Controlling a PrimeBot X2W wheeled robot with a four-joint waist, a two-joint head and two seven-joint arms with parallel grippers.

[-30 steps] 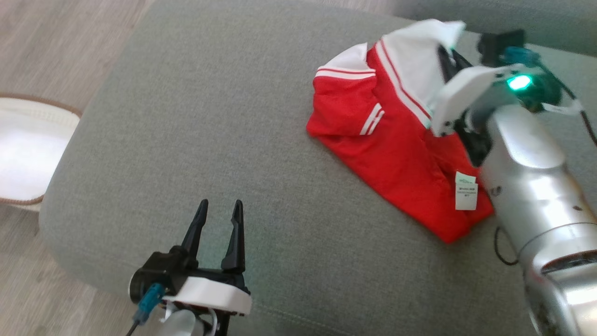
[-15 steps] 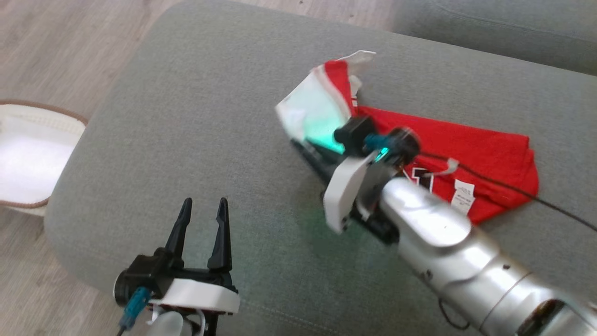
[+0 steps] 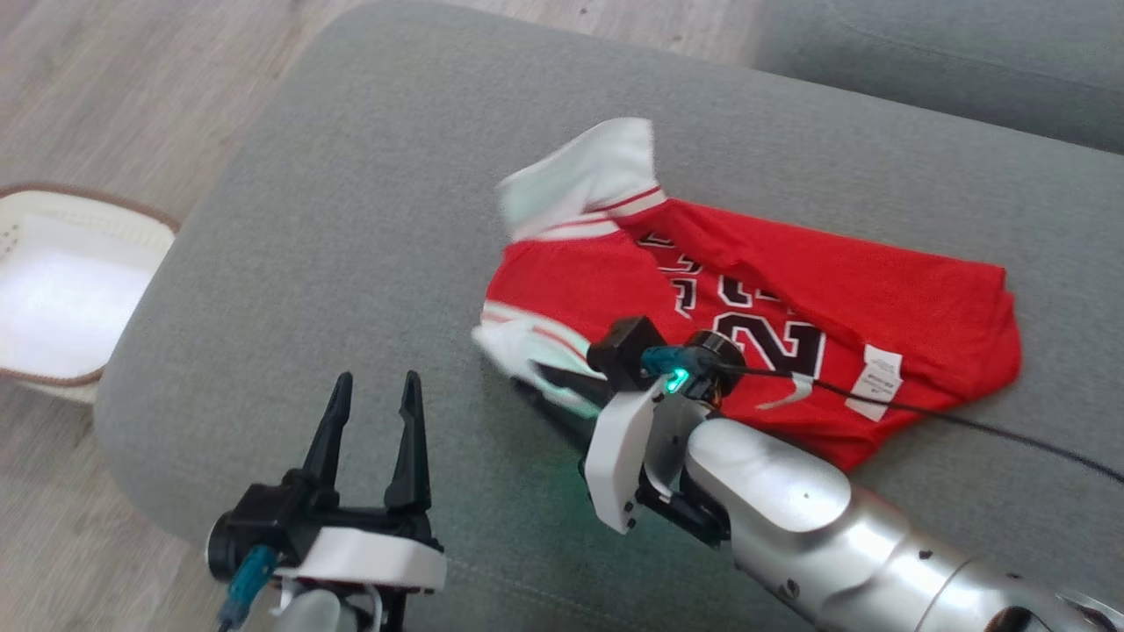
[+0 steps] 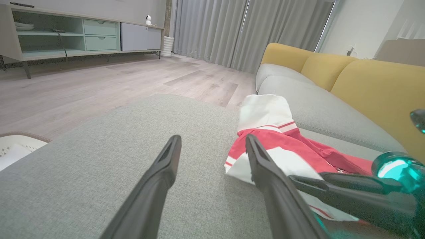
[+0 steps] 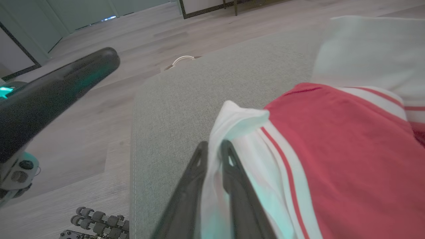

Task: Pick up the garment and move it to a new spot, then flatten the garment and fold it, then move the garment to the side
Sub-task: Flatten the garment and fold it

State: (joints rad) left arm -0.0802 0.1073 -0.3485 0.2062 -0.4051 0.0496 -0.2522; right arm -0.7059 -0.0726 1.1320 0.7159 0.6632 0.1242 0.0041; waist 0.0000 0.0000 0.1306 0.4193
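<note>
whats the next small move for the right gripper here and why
Probably open the right gripper and back off: its fingers pinch the white sleeve edge of the red and white jersey, which already lies unfolded on the grey fabric cushion. The open left gripper hovers beside it.

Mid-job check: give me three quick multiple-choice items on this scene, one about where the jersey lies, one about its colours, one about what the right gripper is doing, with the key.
1. Where does the jersey lie?
A. on the grey cushion
B. in the white basket
C. on the wooden floor

2. Its main colours?
A. blue and yellow
B. red with white sleeves
C. all black

3. State of the right gripper?
A. wide open, above the floor
B. closed on the basket rim
C. closed on a white sleeve

Key: A, the head view shows it spread on the cushion; B, red body, white striped sleeves; C, the right wrist view shows white cloth between the fingers.
</note>
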